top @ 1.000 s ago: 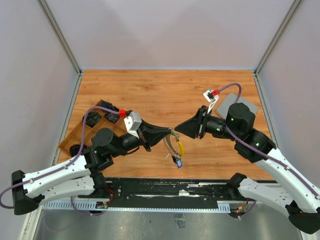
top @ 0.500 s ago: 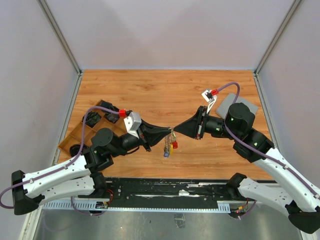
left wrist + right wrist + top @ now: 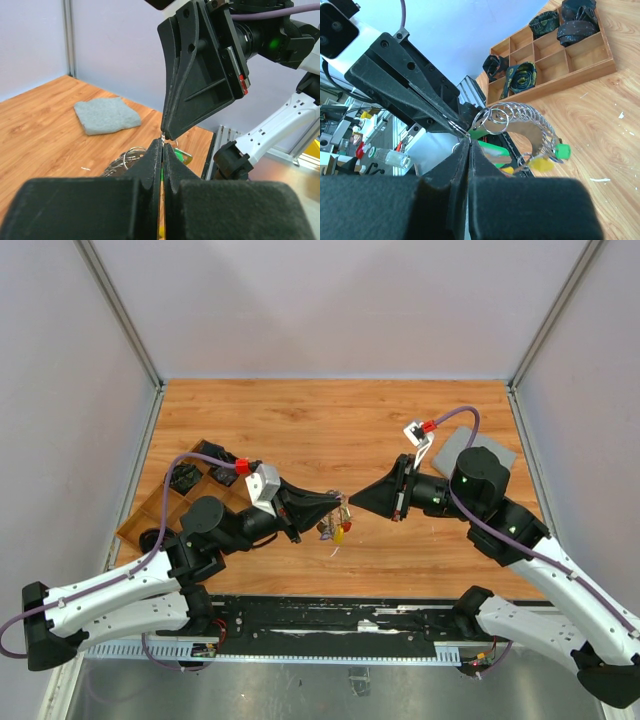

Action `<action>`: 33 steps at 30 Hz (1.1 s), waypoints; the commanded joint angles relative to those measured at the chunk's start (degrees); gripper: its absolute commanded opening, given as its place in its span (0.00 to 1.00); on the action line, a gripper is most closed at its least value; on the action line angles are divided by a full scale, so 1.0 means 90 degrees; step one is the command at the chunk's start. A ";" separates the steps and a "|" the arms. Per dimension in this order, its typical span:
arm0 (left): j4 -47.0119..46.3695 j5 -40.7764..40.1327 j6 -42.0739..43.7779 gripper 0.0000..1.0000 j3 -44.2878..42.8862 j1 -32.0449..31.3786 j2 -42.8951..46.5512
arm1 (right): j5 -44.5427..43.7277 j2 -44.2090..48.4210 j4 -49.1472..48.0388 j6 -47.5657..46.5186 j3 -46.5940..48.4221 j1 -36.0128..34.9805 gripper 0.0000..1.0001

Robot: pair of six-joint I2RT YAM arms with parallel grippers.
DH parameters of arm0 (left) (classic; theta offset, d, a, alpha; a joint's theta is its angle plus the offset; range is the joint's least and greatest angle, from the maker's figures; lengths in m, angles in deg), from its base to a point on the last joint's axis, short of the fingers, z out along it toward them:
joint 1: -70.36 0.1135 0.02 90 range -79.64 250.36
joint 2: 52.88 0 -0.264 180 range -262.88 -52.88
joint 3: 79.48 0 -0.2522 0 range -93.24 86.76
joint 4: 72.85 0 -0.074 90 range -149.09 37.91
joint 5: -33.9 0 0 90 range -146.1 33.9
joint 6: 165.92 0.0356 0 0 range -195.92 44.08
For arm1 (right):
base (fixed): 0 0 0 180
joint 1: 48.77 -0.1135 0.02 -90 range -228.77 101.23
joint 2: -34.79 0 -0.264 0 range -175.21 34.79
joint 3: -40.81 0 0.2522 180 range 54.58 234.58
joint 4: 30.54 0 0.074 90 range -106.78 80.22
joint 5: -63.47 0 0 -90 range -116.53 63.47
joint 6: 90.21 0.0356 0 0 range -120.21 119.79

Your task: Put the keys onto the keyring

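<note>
Left gripper: fingers pressed together, pinching a thin loop of the keyring right at its tips. The rest of the ring and its row of wire loops hang below and just beyond those tips, clear of the table. The keys dangle at the bottom of the bunch; we can make out green and yellow heads, and the others are too small to sort. Right gripper: fingers also pressed together, tip to tip with the left one and touching or almost touching it. We cannot tell whether it has caught the ring wire or closed on nothing. We judge the step in hand to be a second hold on the ring, so the coil can be pried open for a key. To do it well, we should keep the left pinch steady and confirm the right tips hold the wire before pulling. Any pull should be small and along the ring, since the bunch swings freely and a jerk would slip it. Surroundings: a wooden tray with dark rolled items lies well behind and to the outside of the left gripper, no hindrance. A grey cloth lies well behind the right gripper, beside its arm. The main obstruction is the two fingertips crowding each other.
</note>
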 commanded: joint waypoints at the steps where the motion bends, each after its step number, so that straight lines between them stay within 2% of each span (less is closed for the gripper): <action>1: -0.0363 -0.0041 0.0046 0.01 -0.0010 0.0030 0.0135 | -0.0137 0.0093 0.0201 -0.0108 0.0022 0.0069 0.01; 11: -0.0392 0.0119 0.0036 0.00 -0.0066 0.0027 0.0032 | 0.0143 -0.0151 0.0281 -0.0161 0.0082 0.0075 0.01; 16: -0.0392 0.0145 0.0036 0.01 -0.0085 0.0031 0.0026 | -0.0010 -0.0025 0.0486 -0.0532 0.0289 0.0072 0.07; 19: -0.0397 0.0183 0.0017 0.01 -0.0111 0.0025 0.0027 | -0.0121 0.0115 0.0541 -0.0870 0.0483 0.0071 0.15; 22: -0.0419 0.0253 0.0007 0.00 -0.0147 0.0025 0.0021 | -0.0347 0.0293 0.0577 -0.1245 0.0589 0.0075 0.17; 27: -0.0507 0.0499 -0.0063 0.01 -0.0216 0.0029 -0.0001 | -0.0196 0.0613 -0.0099 -0.1687 0.0237 0.0074 0.15; 33: -0.0788 0.0991 -0.0213 0.01 -0.0266 0.0028 -0.0085 | 0.0522 0.0578 -0.0596 -0.2207 -0.0040 0.0071 0.24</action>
